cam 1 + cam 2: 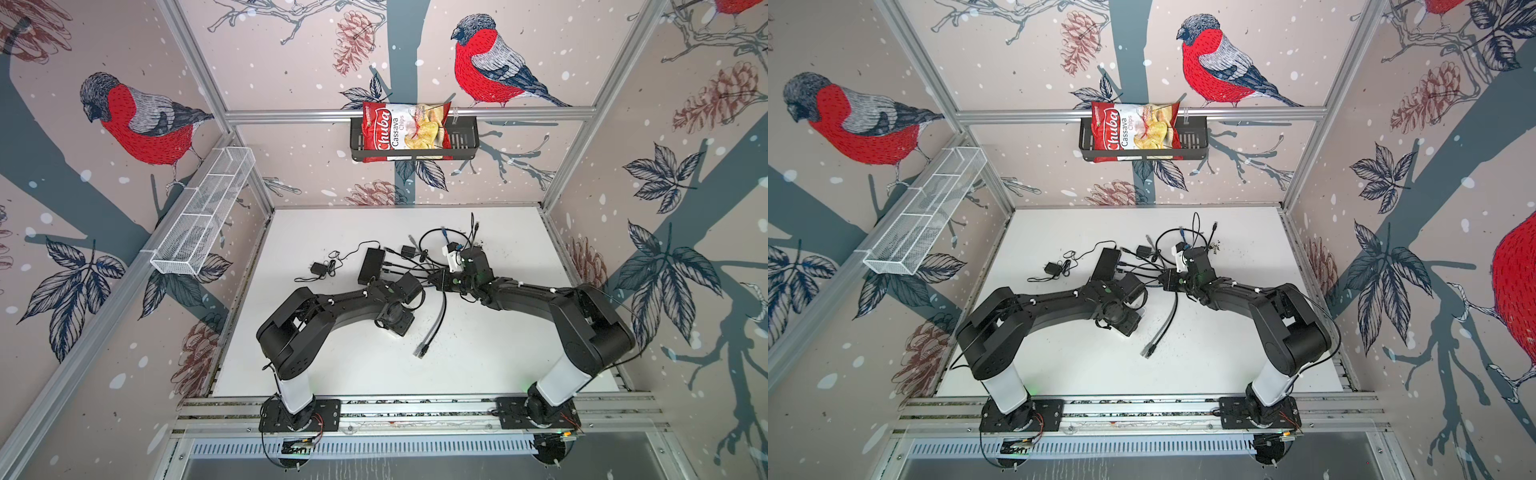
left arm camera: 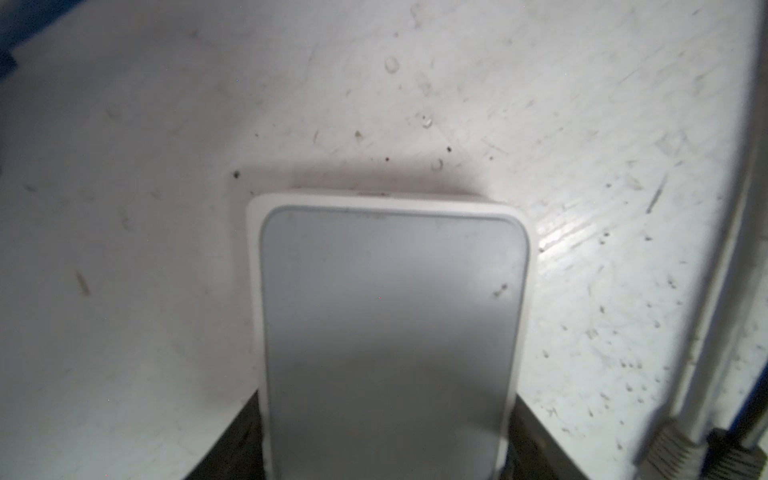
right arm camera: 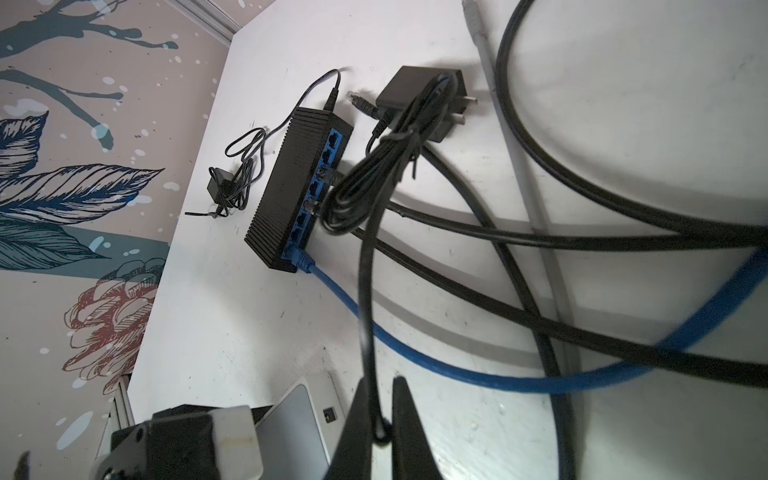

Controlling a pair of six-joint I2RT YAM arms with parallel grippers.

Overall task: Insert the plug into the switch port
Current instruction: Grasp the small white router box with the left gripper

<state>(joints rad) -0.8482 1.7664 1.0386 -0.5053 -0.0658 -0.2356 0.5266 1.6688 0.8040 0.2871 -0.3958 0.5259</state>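
Can't actually see the plug itself, sorry. What does show is the thin black cable [image 3: 366, 291] it should hang off. The right jaws are clenched on that cable, pinching it deep between them. From there the cable runs into a tied bundle [image 3: 374, 183] lying just beside the port face of the black switch [image 3: 291, 187]. Its wall adapter [image 3: 419, 99] sits just past the bundle. A blue cable [image 3: 415, 357] is already seated in the end port of that black switch.

The white switch [image 2: 390, 332] is on the desk [image 2: 124, 208], on the port side of the black switch and nearer the arms. The left jaws straddle it, one on each side. They've really bitten down on it.

My read is that this is the lining-up stage and nothing's inserted yet. There's a small dark socket [image 3: 329, 415] on the white switch's edge, which is probably the target.

Tips for doing it well:
- Pin the white switch firmly first so it can't skate.
- Hold the cable close to the plug so the floppy lead doesn't buckle.
- Come in square to the socket and push slowly.
- Watch the other leads crossing beside the black switch, they look easy to snag.
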